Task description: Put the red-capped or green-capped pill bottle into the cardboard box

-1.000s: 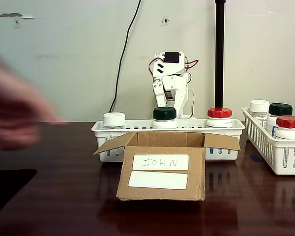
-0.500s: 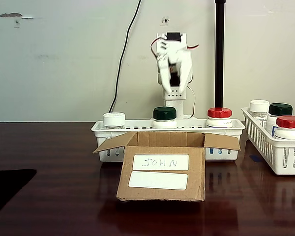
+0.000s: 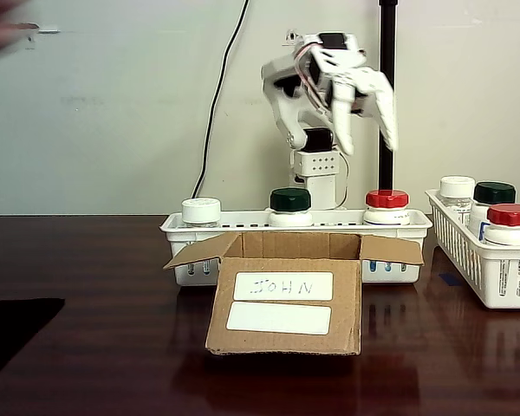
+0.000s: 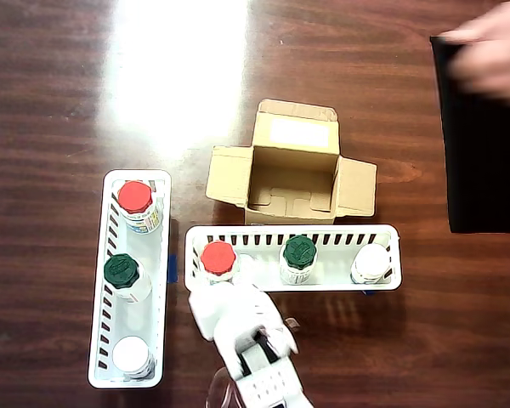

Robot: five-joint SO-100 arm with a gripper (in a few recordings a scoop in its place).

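Note:
The cardboard box (image 3: 286, 299) stands open in front of the long white basket (image 3: 243, 222), its "JOHN" label facing the fixed camera. From overhead the cardboard box (image 4: 293, 170) has nothing inside. In the basket (image 4: 340, 231) stand a red-capped bottle (image 3: 386, 203) (image 4: 218, 257), a green-capped bottle (image 3: 289, 204) (image 4: 299, 252) and a white-capped bottle (image 3: 201, 211). My white gripper (image 3: 366, 130) (image 4: 225, 293) hangs open, fingers pointing more outward than down, well above the red-capped bottle and touching nothing.
A second white basket (image 3: 468, 247) (image 4: 102, 323) beside the first holds a red-, a green- and a white-capped bottle. A black mat (image 4: 484, 144) lies on the dark wooden table, with a person's blurred hand (image 4: 493, 51) over it. A black pole (image 3: 387, 95) stands behind the arm.
The arm unfolded upward and swung to the right in the fixed view, bringing the gripper open above the red-capped bottle. The person's hand drew back from the left.

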